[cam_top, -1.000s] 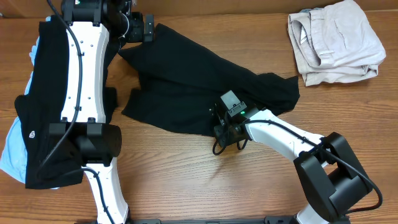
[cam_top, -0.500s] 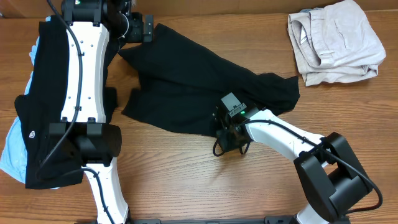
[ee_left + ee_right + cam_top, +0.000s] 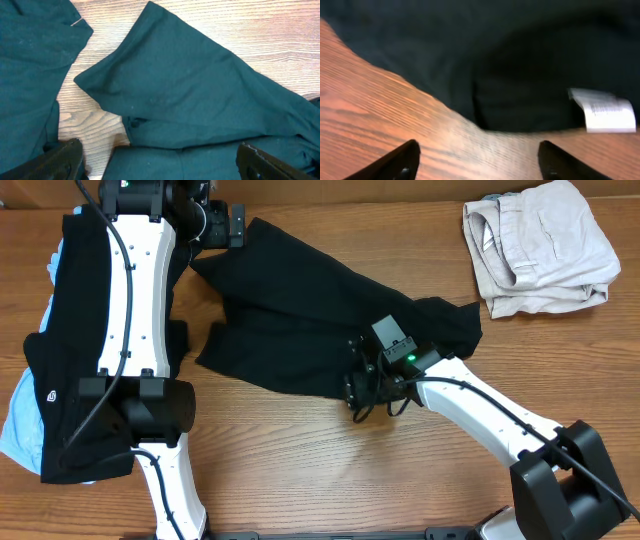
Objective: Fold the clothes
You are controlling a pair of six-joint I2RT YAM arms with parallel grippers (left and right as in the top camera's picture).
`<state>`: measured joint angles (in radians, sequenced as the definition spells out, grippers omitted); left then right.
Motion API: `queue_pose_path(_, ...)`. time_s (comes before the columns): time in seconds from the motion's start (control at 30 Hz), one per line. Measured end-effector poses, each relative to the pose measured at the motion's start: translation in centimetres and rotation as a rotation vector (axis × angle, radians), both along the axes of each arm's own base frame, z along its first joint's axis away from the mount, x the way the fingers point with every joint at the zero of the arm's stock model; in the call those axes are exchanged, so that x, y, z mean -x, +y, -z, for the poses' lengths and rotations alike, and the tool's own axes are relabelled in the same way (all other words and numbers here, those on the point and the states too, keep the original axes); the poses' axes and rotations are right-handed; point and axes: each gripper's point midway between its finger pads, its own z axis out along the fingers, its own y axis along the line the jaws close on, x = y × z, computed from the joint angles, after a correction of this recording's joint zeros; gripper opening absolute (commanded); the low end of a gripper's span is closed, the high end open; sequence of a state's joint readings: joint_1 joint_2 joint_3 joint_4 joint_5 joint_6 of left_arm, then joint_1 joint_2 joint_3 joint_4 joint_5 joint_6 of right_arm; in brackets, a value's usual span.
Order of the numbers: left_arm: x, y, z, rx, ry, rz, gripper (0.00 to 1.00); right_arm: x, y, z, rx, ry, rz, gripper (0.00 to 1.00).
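Black T-shirt hem edge under wide-open right gripper; left gripper wide too; wooden table beside

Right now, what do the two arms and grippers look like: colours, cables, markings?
The left arm and right arm both have white links, black joints and a thin black cable along the outside. The right wrist carries a black box and a small green light. The left gripper and right gripper have dark, tapered fingers. No lettering shows.
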<state>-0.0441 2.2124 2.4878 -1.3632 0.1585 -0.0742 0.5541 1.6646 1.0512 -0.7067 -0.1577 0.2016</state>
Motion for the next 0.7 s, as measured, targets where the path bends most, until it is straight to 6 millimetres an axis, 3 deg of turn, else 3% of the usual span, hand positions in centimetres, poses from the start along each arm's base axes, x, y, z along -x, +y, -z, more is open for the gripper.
queue_pose_path(0.17,0.0,0.1,0.0,-0.003,0.001,-0.001,1.0,-1.3,2.0,-0.1,-0.025,-0.1,-0.122,0.81)
queue_pose_path(0.3,0.0,0.1,0.0,-0.003,0.001,-0.001,1.0,-0.9,2.3,1.8,0.004,-0.074,-0.177,0.79)
queue_pose_path(0.4,0.0,0.1,0.0,-0.003,0.001,-0.002,1.0,-0.7,2.1,3.1,0.024,-0.049,-0.192,0.73)
queue_pose_path(0.6,-0.1,0.1,-0.1,-0.003,-0.006,-0.001,1.0,-0.5,2.3,3.2,0.02,-0.049,-0.218,0.64)
queue_pose_path(0.7,-0.1,0.1,0.0,-0.004,-0.006,-0.002,1.0,-0.3,2.4,3.6,0.022,-0.037,-0.23,0.52)
